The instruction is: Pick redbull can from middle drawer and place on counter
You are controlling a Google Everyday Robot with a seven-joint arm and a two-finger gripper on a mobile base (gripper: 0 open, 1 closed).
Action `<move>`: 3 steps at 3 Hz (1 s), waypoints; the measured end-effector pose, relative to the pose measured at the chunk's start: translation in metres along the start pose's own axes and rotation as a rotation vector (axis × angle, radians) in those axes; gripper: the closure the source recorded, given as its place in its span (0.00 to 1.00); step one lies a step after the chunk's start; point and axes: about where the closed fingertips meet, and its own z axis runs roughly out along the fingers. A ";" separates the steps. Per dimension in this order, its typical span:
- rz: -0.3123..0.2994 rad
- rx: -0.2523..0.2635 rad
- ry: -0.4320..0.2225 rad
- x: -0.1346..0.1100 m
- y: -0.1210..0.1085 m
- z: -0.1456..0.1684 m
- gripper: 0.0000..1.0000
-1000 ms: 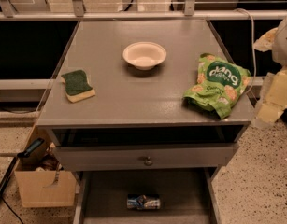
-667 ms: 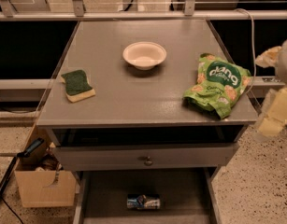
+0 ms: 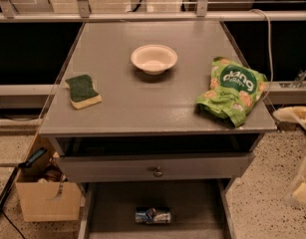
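Observation:
The redbull can (image 3: pixel 152 215) lies on its side on the dark floor of the open middle drawer (image 3: pixel 195 205), at the bottom centre of the camera view. The counter (image 3: pixel 142 106) is the gray tabletop above it. My gripper (image 3: pixel 300 153) shows only as cream-coloured parts at the right edge of the view. It is beside the cabinet, a little above counter height, well to the right of the can and apart from it. It holds nothing that I can see.
On the counter are a green and yellow sponge (image 3: pixel 82 90) at the left, a white bowl (image 3: pixel 153 59) in the middle and a green snack bag (image 3: pixel 231 89) at the right front corner. A closed drawer front with a knob (image 3: pixel 155 172) sits above the open drawer. A cardboard box (image 3: pixel 48 199) stands on the floor at the left.
My gripper has moved right and down, from beside the snack bag toward the right edge of the view. The can and the counter items have not moved.

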 end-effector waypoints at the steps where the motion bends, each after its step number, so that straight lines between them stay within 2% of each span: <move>1: -0.070 -0.090 -0.127 0.004 0.031 0.020 0.00; 2: -0.100 -0.089 -0.136 0.001 0.033 0.020 0.00; 3: -0.055 -0.033 -0.147 0.000 0.033 0.032 0.00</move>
